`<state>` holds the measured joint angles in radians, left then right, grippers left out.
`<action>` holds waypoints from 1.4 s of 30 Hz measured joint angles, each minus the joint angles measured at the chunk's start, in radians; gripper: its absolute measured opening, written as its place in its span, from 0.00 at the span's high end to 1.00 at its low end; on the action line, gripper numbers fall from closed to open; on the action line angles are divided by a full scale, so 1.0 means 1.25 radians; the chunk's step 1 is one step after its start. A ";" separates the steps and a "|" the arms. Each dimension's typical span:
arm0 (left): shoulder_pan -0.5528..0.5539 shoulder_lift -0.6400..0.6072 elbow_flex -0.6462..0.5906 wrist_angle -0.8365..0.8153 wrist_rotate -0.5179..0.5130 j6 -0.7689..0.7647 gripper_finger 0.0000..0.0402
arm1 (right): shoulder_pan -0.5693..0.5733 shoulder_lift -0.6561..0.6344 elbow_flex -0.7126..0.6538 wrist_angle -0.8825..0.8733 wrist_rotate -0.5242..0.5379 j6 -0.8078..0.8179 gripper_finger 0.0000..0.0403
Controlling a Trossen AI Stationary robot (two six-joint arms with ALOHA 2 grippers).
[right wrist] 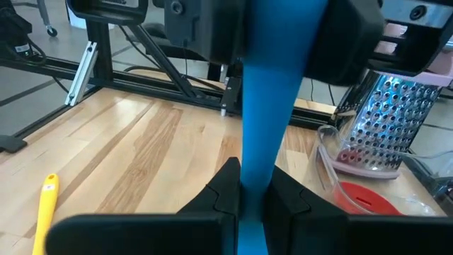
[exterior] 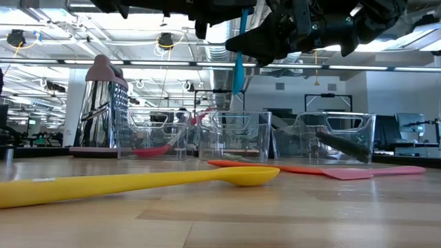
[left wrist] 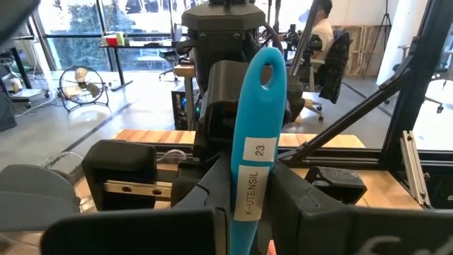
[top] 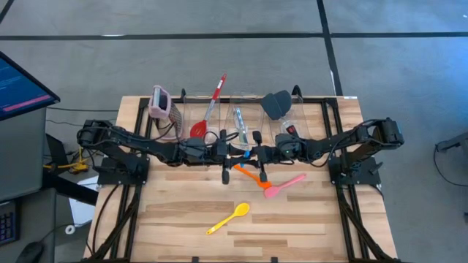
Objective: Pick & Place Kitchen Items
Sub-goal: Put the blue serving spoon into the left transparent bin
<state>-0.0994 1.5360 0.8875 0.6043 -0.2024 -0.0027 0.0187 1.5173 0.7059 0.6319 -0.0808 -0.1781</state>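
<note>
Meeting mid-counter, above the boards and just in front of the middle bin (top: pixel 243 124): left claw (top: pixel 235 150) and right claw (top: pixel 257 153), both pinching the blue spoon (left wrist: pixel 249 177)
Hanging upright between them, clear of the counter (top: pixel 307 226), handle hole uppermost in left wrist view, label on the shaft
Lying on the boards: yellow spoon (top: pixel 228 218) nearest the front edge; orange spatula (top: pixel 251 174) and pink spatula (top: pixel 284 185) just under the claws, crossing or touching, cannot tell which
Resting in left bin (top: pixel 199 117): red spoon (top: pixel 210 109), handle leaning out over the back
Resting in right bin (top: pixel 281 117): black spatula (top: pixel 276 104)
Standing at back left, beside left bin: grater (top: pixel 161 104)
</note>
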 joint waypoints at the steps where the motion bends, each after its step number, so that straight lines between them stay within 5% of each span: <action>1: 0.000 0.000 0.000 0.001 0.000 0.000 0.92 | 0.000 0.000 0.000 0.001 0.000 0.000 0.94; 11: 0.014 0.000 0.000 -0.005 -0.009 -0.005 0.95 | 0.000 -0.002 0.001 -0.008 0.004 -0.010 0.66; 19: 0.039 -0.004 0.000 -0.039 -0.008 0.015 0.95 | -0.002 -0.135 0.002 -0.220 0.006 -0.007 0.54; 23: 0.056 -0.042 -0.001 -0.056 -0.017 0.044 0.95 | 0.021 -0.205 -0.005 -0.305 0.016 0.009 0.62; 30: 0.112 -0.177 0.000 -0.261 -0.124 0.044 0.95 | 0.083 -0.252 -0.034 -0.284 0.092 -0.093 0.97; 42: 0.273 -0.281 0.000 -0.484 -0.219 -0.053 0.95 | 0.055 -0.300 -0.150 -0.062 0.213 -0.116 1.00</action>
<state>0.2413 1.1853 0.8871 -0.0007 -0.4761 -0.0684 0.0880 1.1424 0.5189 0.5538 0.1855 -0.3228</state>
